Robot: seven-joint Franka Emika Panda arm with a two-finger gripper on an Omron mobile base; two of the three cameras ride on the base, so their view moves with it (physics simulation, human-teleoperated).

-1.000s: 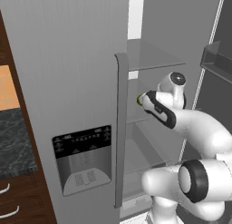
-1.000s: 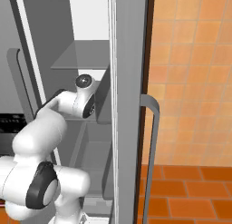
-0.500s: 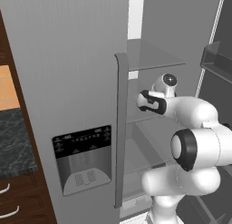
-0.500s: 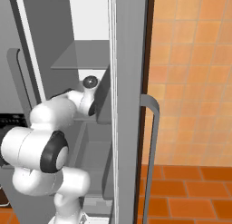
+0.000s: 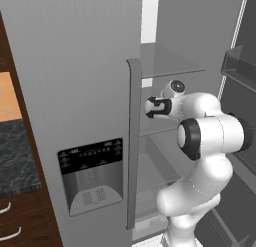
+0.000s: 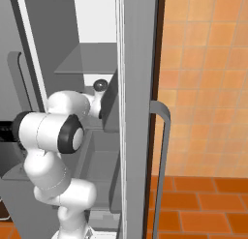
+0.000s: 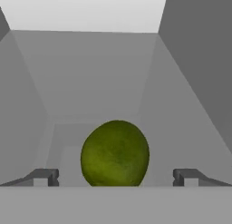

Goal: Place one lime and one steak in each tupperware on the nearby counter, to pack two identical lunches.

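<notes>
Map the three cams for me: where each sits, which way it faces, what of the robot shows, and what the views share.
Left base view: behind-left of the arm, facing the open fridge past its closed door with dispenser; white arm lower right; counter at left.
Right base view: behind-right, facing the same fridge past its open door's edge; arm lower left; orange wall at right.
Hand view: on the hand, looking along the open end effector at the lime inside the fridge.
Shared: both base views show the arm and fridge shelves.
</notes>
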